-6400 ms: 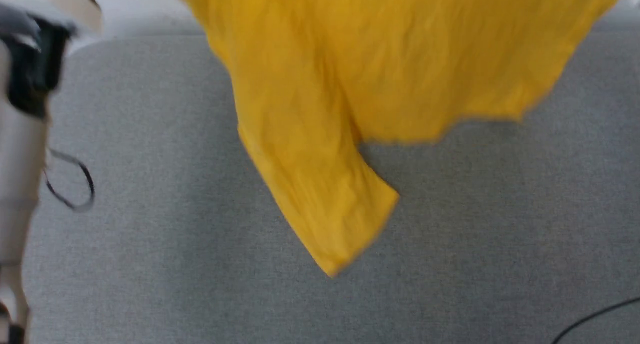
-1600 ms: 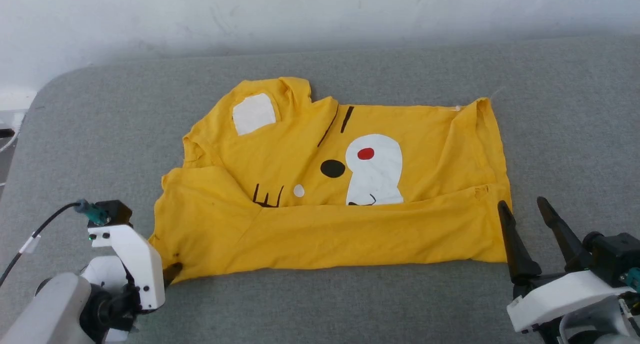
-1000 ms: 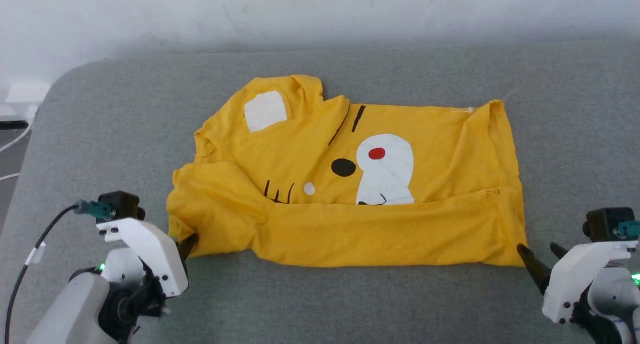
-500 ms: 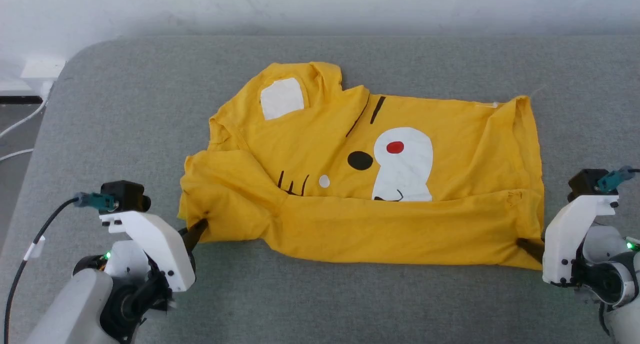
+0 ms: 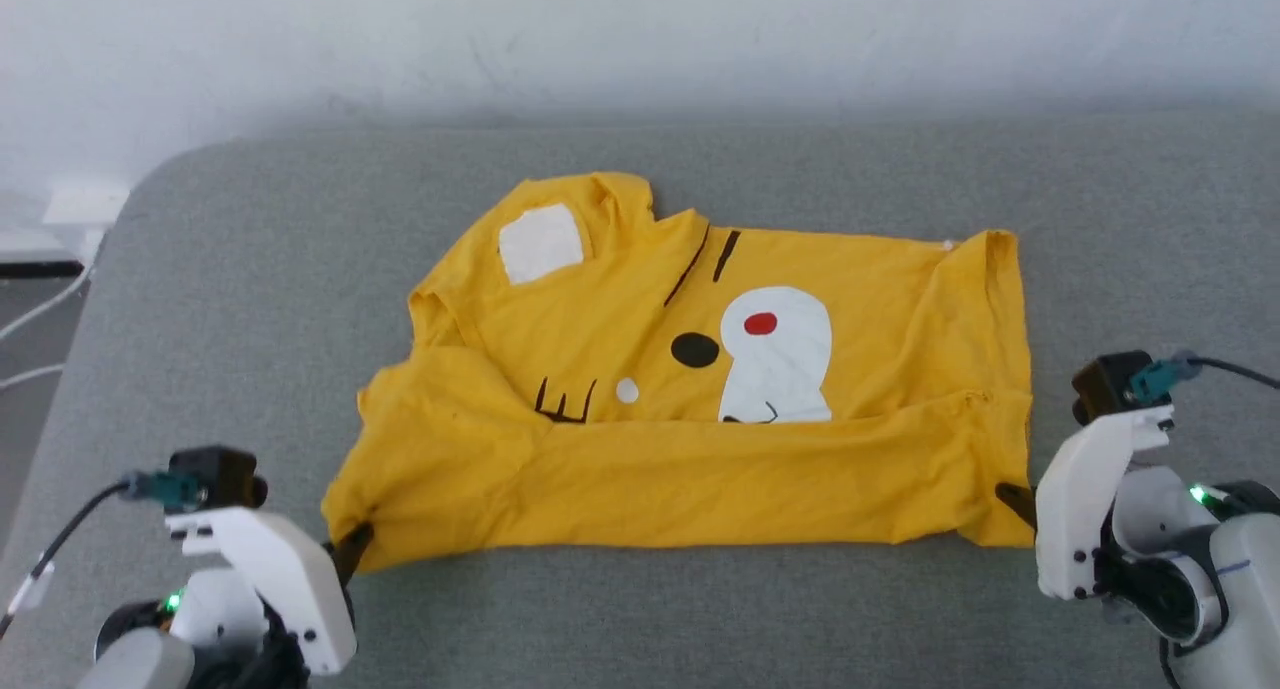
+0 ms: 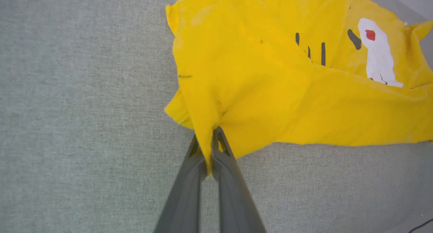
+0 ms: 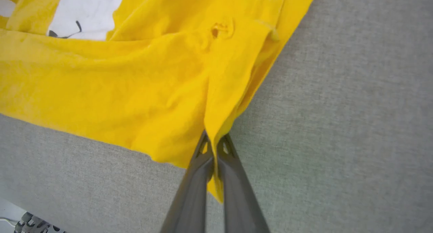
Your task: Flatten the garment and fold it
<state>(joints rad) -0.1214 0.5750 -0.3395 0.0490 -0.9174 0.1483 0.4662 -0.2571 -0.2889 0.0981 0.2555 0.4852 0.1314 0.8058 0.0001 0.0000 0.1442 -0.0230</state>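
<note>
The garment [image 5: 700, 409], a bright yellow T-shirt with white patches, black marks and a red dot, lies on the grey surface with its near edge folded up over the print. My left gripper [image 5: 350, 549] is shut on the garment's near left corner; the left wrist view shows yellow cloth [image 6: 257, 91] pinched between that gripper's [image 6: 208, 141] dark fingers. At the near right corner my right gripper [image 5: 1012, 499] is shut on the cloth, and the right wrist view shows the garment's [image 7: 152, 77] corner bunched between its [image 7: 214, 140] closed fingertips.
The grey padded table [image 5: 250, 299] has a rounded far left corner, with a white wall [image 5: 640, 39] behind it. Cables [image 5: 40, 319] trail off the table's left side. Open grey surface lies in front of and around the shirt.
My right gripper has closed on the near right corner of the garment, where it stood open a second ago. The left gripper kept its grip. The camera shifted slightly.
</note>
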